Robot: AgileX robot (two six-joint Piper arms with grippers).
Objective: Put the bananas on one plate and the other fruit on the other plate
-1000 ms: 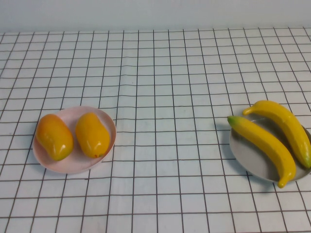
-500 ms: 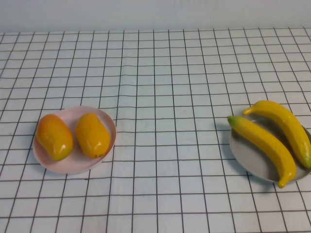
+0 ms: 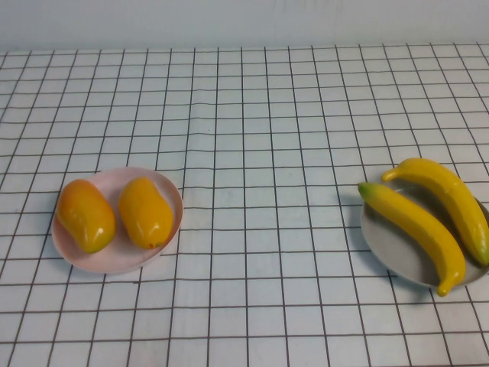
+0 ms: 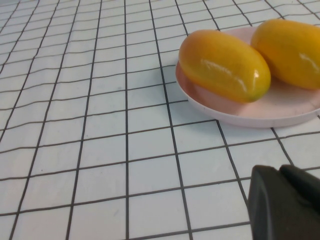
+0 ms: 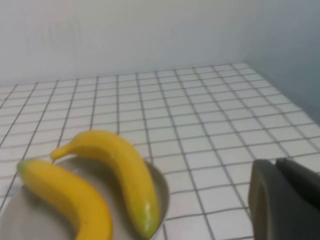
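Note:
Two yellow bananas (image 3: 416,229) (image 3: 451,200) lie side by side on the grey plate (image 3: 390,248) at the right; they also show in the right wrist view (image 5: 75,200) (image 5: 125,175). Two orange-yellow oval fruits (image 3: 85,215) (image 3: 145,212) lie on the pale pink plate (image 3: 114,261) at the left, also seen in the left wrist view (image 4: 225,65) (image 4: 292,52). My left gripper (image 4: 281,170) is shut and empty, low over the cloth a short way from the pink plate (image 4: 260,112). My right gripper (image 5: 275,162) is shut and empty, beside the grey plate (image 5: 162,190). Neither gripper shows in the high view.
A white cloth with a black grid (image 3: 260,153) covers the table. A pale wall (image 3: 244,23) runs along the far edge, and another wall (image 5: 295,45) stands past the table's right side.

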